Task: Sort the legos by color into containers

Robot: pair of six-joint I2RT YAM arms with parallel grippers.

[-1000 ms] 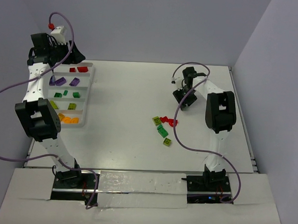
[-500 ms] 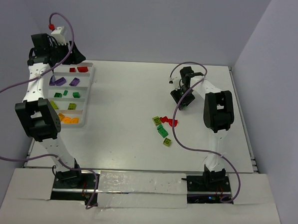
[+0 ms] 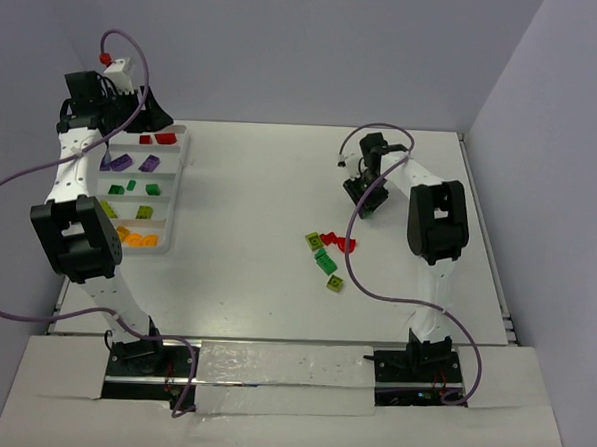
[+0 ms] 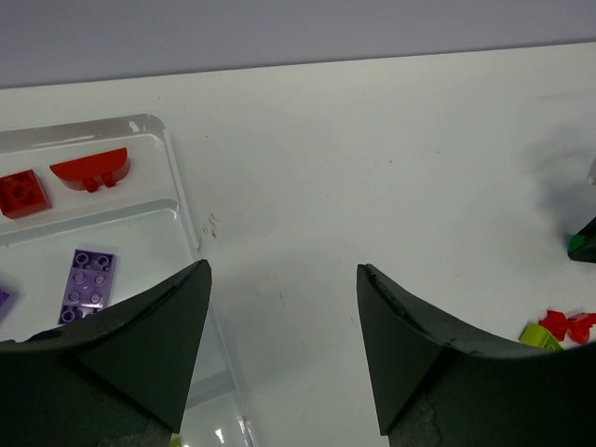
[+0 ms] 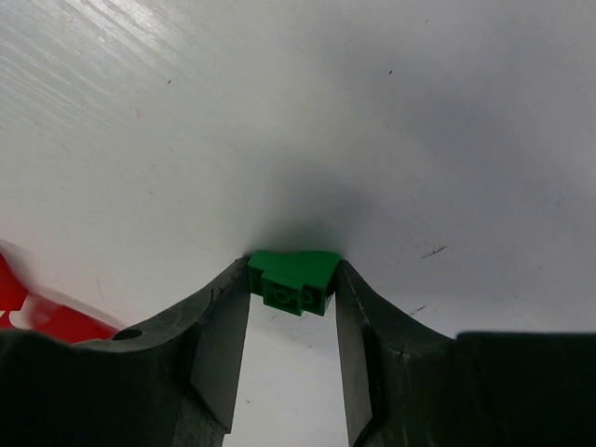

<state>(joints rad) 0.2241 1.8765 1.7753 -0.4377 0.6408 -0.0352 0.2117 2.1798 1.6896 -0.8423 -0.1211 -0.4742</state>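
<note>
— Legos point(image 3: 325, 257) first: where were they?

— A few loose ones, red, green and lime, lay right of centre on the bare white table point(image 3: 250, 201), with pale grey-lilac walls around it. The rest sat in the tray point(image 3: 179, 182) at my left edge, one colour to each row: red, purple, green, lime, orange.

— And the grippers?

— My right gripper point(image 5: 291, 303) had its fingers pressed against both sides of a green brick point(image 5: 291, 277), just beyond the loose pile. From the wrist view I couldn't tell whether the brick had left the surface. My left gripper point(image 4: 284, 298) hung with jaws well apart and nothing between them, over the tray's far corner by the red row.

— Anything in the way?

— Red pieces point(image 5: 56, 321) lay close beside one right finger.
</note>
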